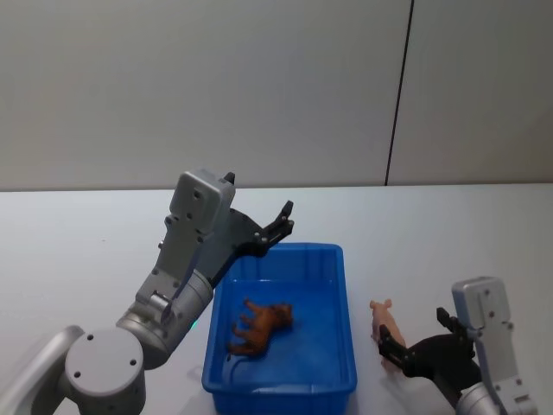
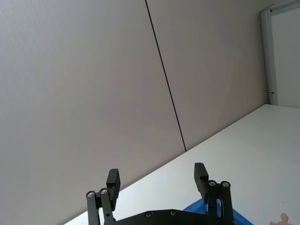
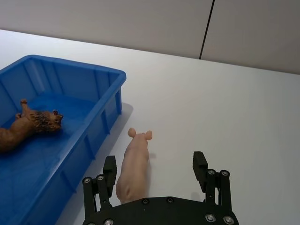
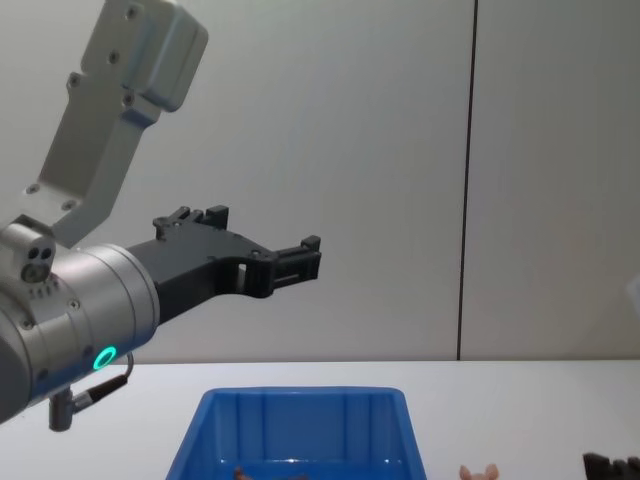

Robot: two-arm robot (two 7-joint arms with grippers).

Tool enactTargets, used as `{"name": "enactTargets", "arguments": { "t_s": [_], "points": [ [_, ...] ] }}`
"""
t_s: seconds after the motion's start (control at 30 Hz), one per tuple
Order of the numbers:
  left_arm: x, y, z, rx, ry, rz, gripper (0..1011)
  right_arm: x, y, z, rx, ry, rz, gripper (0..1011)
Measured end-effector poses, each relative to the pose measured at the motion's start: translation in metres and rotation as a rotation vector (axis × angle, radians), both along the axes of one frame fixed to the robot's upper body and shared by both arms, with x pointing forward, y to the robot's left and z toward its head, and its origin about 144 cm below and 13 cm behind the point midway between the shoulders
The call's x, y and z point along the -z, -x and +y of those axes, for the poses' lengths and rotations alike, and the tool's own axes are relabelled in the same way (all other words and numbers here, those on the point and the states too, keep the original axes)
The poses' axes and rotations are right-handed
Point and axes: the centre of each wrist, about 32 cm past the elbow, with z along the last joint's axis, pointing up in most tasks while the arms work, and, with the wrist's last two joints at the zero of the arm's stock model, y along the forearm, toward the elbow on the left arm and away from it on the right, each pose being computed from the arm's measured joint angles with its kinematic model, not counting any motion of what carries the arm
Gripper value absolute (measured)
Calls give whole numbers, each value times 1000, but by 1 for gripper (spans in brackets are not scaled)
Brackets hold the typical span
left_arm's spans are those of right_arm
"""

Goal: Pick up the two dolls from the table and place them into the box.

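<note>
The dark reddish-brown doll (image 1: 261,325) lies on its side inside the blue box (image 1: 339,259), also seen from the right wrist as the brown doll (image 3: 28,126) in the box (image 3: 110,75). The pale pink doll (image 1: 386,322) lies on the white table (image 1: 86,242) just right of the box. My right gripper (image 1: 415,333) is low and open at the pink doll's rear. In the right wrist view the pink doll (image 3: 133,166) sits between the fingers of that gripper (image 3: 154,166), close to one finger (image 3: 109,168). My left gripper (image 1: 281,220) is open and empty, raised above the box's far rim.
A grey wall with a dark vertical seam (image 1: 397,95) rises behind the table's far edge. Bare tabletop lies to the right of the pink doll (image 3: 225,108) and to the left of the box. From the chest, the left gripper (image 4: 300,255) hangs high above the box (image 4: 300,398).
</note>
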Motion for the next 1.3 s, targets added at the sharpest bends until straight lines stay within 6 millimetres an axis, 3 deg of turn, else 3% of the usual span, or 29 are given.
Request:
{"name": "enactTargets", "arguments": {
  "t_s": [0.83,1.2,1.3],
  "points": [
    [0,0,0,0,0,0,1001,19,-4,16,-12,-35,60,976],
    [0,0,0,0,0,0,1001,24,-8,23,5,-30,106,704],
    [0,0,0,0,0,0,1001,25,-9,24,7,-30,112,589]
  ]
}}
